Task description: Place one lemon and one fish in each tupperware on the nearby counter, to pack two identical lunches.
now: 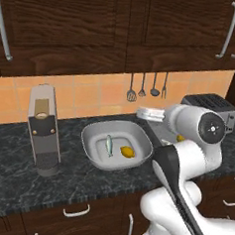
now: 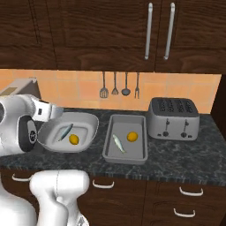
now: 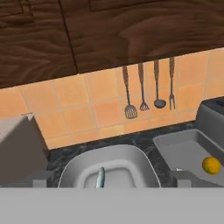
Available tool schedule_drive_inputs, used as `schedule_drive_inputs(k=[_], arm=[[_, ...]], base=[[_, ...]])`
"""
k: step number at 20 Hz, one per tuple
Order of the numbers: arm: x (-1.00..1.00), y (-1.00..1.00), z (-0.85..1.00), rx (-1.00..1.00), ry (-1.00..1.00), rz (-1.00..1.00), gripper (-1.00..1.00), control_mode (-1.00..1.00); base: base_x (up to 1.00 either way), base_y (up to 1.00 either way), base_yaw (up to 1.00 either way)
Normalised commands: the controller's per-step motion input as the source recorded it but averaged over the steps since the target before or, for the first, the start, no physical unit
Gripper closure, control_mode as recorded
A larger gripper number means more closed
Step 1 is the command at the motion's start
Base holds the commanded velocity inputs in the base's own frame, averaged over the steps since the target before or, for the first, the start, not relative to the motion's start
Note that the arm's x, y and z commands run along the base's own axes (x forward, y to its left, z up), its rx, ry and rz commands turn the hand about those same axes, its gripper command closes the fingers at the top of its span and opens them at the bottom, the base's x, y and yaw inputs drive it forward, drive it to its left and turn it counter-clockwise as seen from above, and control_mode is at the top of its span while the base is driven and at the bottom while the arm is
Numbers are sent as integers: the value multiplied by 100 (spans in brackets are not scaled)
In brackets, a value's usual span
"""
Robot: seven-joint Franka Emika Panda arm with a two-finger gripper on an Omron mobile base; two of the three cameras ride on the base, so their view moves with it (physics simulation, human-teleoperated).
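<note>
Two pale-grey tupperware tubs stand side by side on the dark speckled counter (image 2: 176, 161). The left tupperware (image 2: 88, 126) holds a silver fish (image 2: 66, 131) and a yellow lemon (image 2: 74, 139). The right tupperware (image 2: 126, 155) holds a fish (image 2: 118, 143) and a lemon (image 2: 132, 137). My gripper (image 3: 113, 180) is open and empty, raised above the counter and looking toward the back wall. In the hand view its fingertips (image 3: 41, 179) stand wide apart, framing the left tupperware (image 3: 131, 159) and its fish (image 3: 100, 177). In the left base view my arm hides most of the right tub.
A silver toaster (image 2: 173, 118) stands right of the tubs. A tall grey coffee machine (image 1: 44, 129) stands at the left. Utensils (image 3: 148, 87) hang on the orange tiled wall. Dark wood cabinets run overhead, and drawers with silver handles (image 2: 191, 191) sit below the counter.
</note>
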Motion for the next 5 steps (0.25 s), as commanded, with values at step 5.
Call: schedule_drive_inputs(k=[5], arm=[[-79,0,14,13,-96,0,-100,-100]], base=[[0,0,0]])
